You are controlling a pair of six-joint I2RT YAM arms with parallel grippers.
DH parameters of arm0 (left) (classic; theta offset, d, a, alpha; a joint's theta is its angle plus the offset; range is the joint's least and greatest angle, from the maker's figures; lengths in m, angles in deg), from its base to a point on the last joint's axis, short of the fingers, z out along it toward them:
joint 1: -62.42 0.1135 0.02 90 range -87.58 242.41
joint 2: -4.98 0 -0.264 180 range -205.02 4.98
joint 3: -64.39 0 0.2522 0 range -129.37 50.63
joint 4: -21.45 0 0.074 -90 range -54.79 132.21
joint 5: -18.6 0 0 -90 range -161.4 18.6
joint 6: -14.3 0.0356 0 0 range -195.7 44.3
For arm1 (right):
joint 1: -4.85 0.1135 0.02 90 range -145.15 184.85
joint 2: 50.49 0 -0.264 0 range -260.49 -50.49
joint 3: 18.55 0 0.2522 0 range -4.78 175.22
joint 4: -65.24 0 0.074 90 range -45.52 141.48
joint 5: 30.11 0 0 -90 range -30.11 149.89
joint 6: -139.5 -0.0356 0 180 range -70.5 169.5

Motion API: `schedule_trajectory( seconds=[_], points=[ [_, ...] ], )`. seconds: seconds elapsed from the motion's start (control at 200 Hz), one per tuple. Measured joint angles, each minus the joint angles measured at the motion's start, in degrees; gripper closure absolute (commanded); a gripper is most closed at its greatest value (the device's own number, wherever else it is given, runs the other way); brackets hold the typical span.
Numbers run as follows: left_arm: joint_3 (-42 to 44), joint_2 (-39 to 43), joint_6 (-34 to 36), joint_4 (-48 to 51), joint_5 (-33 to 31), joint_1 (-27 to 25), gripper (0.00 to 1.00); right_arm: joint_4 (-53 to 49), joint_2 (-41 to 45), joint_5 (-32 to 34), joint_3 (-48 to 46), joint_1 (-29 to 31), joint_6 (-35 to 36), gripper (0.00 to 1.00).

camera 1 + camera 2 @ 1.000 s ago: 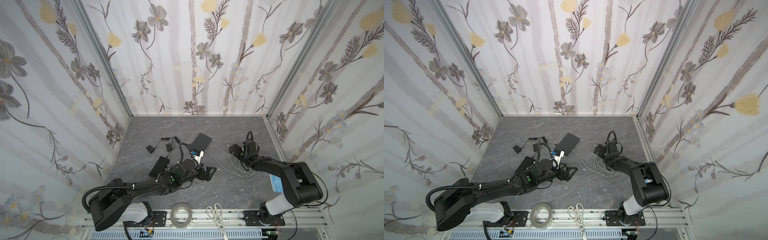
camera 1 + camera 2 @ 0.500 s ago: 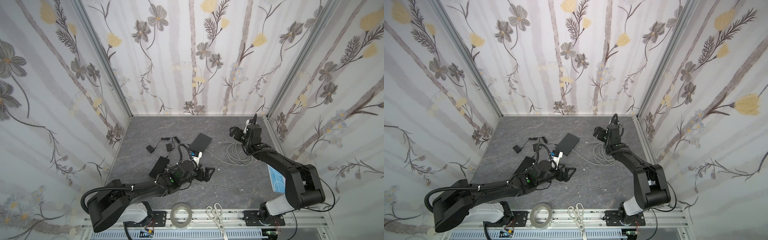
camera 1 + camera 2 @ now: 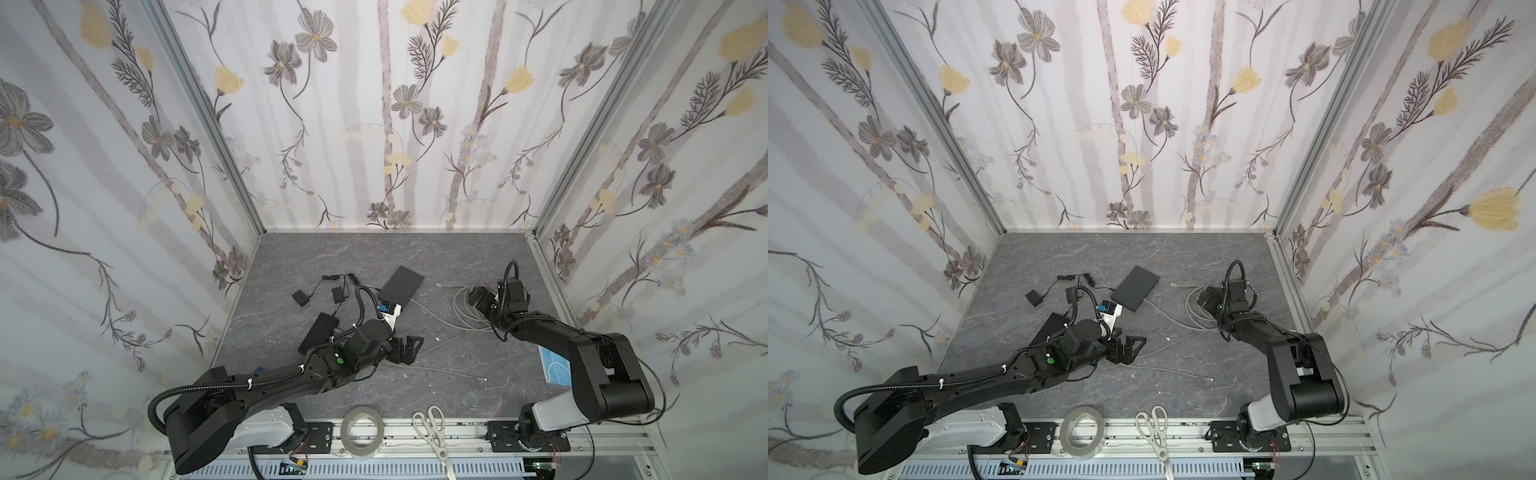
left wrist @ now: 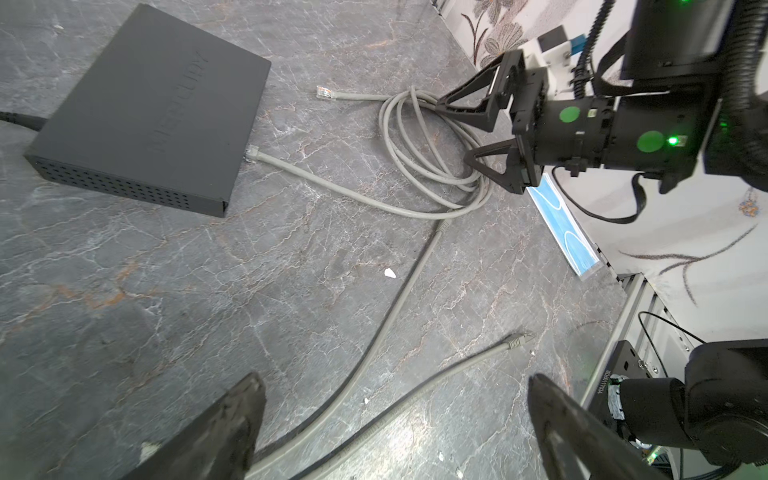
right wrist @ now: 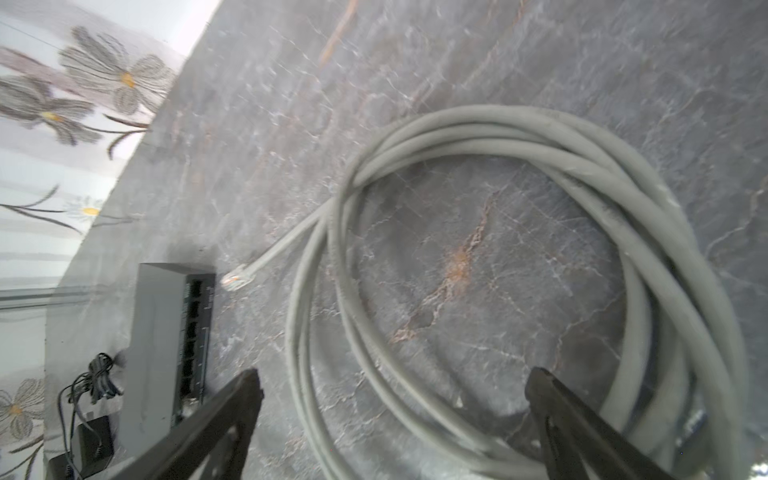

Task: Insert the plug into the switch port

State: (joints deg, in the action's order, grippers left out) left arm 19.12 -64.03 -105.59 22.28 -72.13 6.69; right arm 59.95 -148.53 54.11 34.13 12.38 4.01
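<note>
- While both tools stand fully open and hold nothing, the plug (image 5: 236,281) lies flat on the table (image 3: 415,257). It is at the free end of the grey coil (image 3: 471,309), near the port side of the switch (image 3: 402,284) but not touching it.
- Because the right gripper (image 3: 478,296) hangs over the coil and not over the plug, I judge that closing here would catch cable loops. The stiff coil could then drag the plug sideways.
- Nothing holds the switch, and the left gripper (image 3: 409,349) is well apart from it, so a push into the port may slide the box away.
- Another cable end (image 4: 251,154) touches the switch side. Whether it is plugged in I cannot tell; it may occupy a port.
- Compared with one second ago, the coil lies closer to the back wall (image 3: 395,124). The right gripper was raised toward that wall half a second ago and is now low again. The left gripper is almost where it was.
</note>
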Motion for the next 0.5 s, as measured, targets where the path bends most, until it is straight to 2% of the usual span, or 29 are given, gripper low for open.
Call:
schedule_trajectory(
  seconds=[0.12, 0.385, 0.5],
  points=[
    [0.0, 1.1, 1.1, 3.4, -1.3, 0.0, 0.0, 1.7, -7.0, -2.2, 6.0, -1.6, 0.2, 0.0],
    [-0.1, 2.5, 2.6, 7.8, -2.7, 0.4, 0.0, 4.8, -16.8, -4.4, 18.2, -1.9, -0.9, 0.0],
    [0.3, 3.5, 3.0, 8.0, -2.7, 0.5, 0.0, 9.6, -19.7, -4.4, 21.6, -1.9, -0.9, 0.0]
  ],
)
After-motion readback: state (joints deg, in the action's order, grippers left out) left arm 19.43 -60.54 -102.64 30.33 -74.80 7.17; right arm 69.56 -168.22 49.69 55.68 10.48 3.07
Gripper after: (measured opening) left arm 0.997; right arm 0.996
